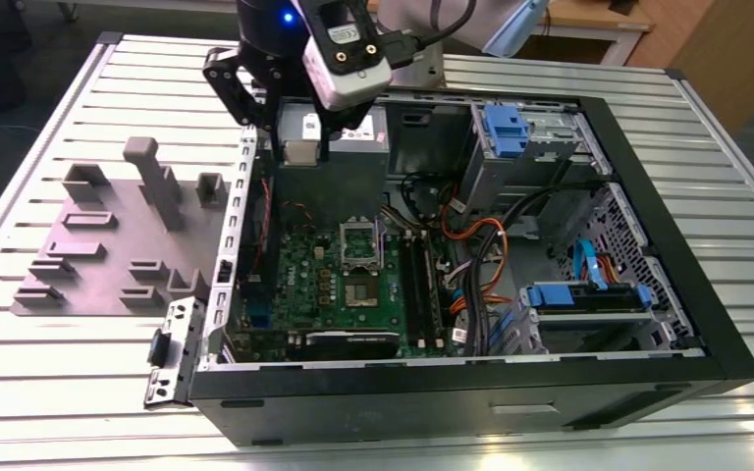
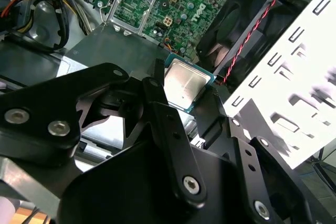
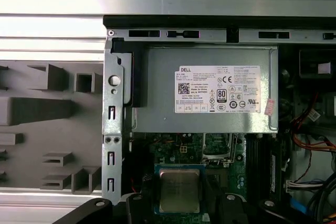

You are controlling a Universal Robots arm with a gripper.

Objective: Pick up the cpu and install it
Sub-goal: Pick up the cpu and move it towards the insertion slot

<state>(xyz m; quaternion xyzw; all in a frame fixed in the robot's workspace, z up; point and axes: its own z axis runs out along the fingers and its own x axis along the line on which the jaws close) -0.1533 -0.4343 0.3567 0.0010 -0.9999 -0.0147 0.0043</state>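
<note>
The cpu point(image 3: 179, 187) is a small square chip with a shiny silver-gray top, and my gripper point(image 3: 181, 202) is shut on it by two opposite edges. In the second wrist view the cpu point(image 2: 186, 84) sits level between the black fingers point(image 2: 155, 90) of my gripper point(image 2: 187, 92). In the exterior view my gripper point(image 1: 303, 147) hangs over the back left corner of the open computer case point(image 1: 672, 211), above the power supply. The open silver socket frame point(image 1: 357, 245) point(image 2: 131, 3) point(image 3: 217, 150) lies on the green motherboard, apart from the chip.
A gray power supply box point(image 3: 210, 56) with a white label lies under the gripper. Orange and black cables point(image 1: 482, 255) and blue drive brackets point(image 1: 509, 128) fill the case's right side. A black fan point(image 2: 247, 14) is close by. A gray fixture block point(image 1: 115, 235) stands at the exterior view's left.
</note>
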